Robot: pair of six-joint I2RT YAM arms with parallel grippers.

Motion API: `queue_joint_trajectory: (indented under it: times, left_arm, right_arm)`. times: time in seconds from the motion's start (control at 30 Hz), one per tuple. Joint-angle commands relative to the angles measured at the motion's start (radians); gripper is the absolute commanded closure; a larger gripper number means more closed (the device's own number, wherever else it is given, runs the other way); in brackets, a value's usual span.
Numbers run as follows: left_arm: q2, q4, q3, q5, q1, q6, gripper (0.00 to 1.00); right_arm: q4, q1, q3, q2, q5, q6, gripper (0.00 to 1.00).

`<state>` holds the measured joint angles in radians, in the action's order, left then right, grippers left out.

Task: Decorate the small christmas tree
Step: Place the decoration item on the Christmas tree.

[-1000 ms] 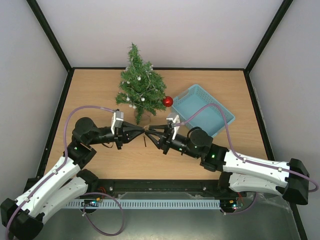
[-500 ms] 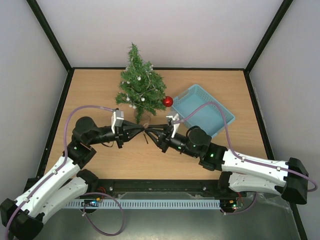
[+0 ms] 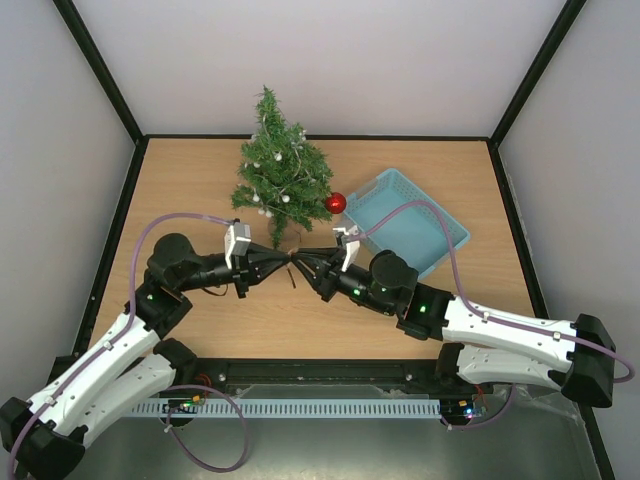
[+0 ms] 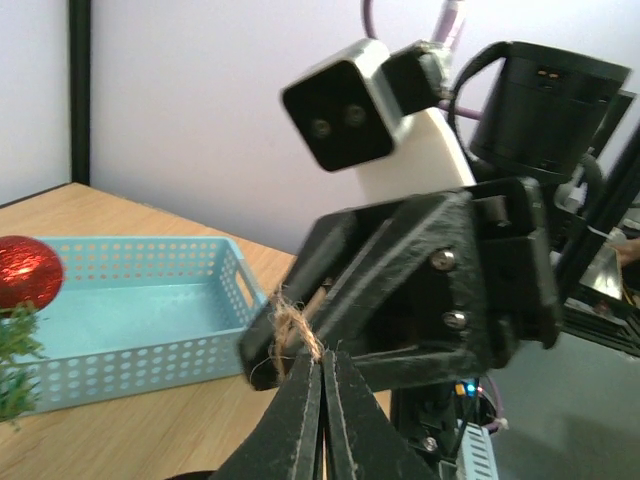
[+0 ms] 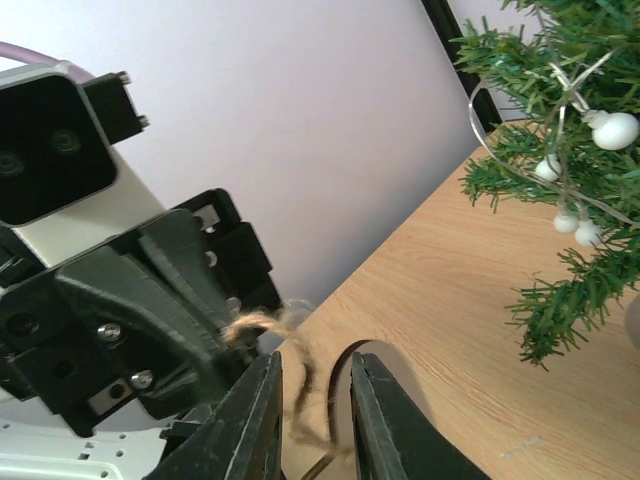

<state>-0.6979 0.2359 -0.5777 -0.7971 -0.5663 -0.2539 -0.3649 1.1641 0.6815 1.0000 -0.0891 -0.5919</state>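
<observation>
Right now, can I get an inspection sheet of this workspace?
Surface: wooden table.
Job's things: small tree upright at the back, white beads on it, red ball at its right edge.
Clutter: blue basket right of the tree, nothing seen inside.
Tools: left tool shut on the twine; right tool open around a hanging strand.
Cables: purple cables loop over both arms; one crosses above the basket.
Surroundings: pale walls, black frame.

One small christmas tree (image 3: 280, 185) of bushy green needles, one shiny red round bauble (image 3: 335, 203), one pale blue perforated plastic basket (image 3: 446, 226) and one brown fibrous twine strand (image 4: 290, 330) share one wooden table (image 3: 180, 190) with two white-and-black robot arms: left arm (image 3: 100, 365), right arm (image 3: 510, 335).
</observation>
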Motion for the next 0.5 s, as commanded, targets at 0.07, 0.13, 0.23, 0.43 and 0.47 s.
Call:
queue_joint_trajectory:
  times: [0.07, 0.13, 0.23, 0.43, 0.47]
  left_arm:
    - [0.014, 0.000, -0.049, -0.044, -0.026, 0.021, 0.98]
    - [0.017, -0.004, -0.051, -0.034, -0.027, 0.020, 0.98]
    - [0.018, 0.001, -0.051, -0.042, -0.026, 0.012, 0.98]
    - [0.018, -0.012, -0.054, -0.036, -0.026, 0.019, 0.98]
    - [0.017, -0.018, -0.057, -0.035, -0.026, 0.024, 0.98]
  right_arm:
    - [0.029, -0.006, 0.019, -0.015, 0.049, -0.025, 0.80]
    - [0.051, -0.006, 0.021, -0.015, 0.065, -0.034, 0.79]
    - [0.037, -0.006, 0.017, -0.016, 0.042, -0.033, 0.78]
    - [-0.029, -0.006, -0.009, -0.029, -0.007, -0.038, 0.75]
    - [-0.033, -0.006, -0.012, -0.030, -0.013, -0.036, 0.75]
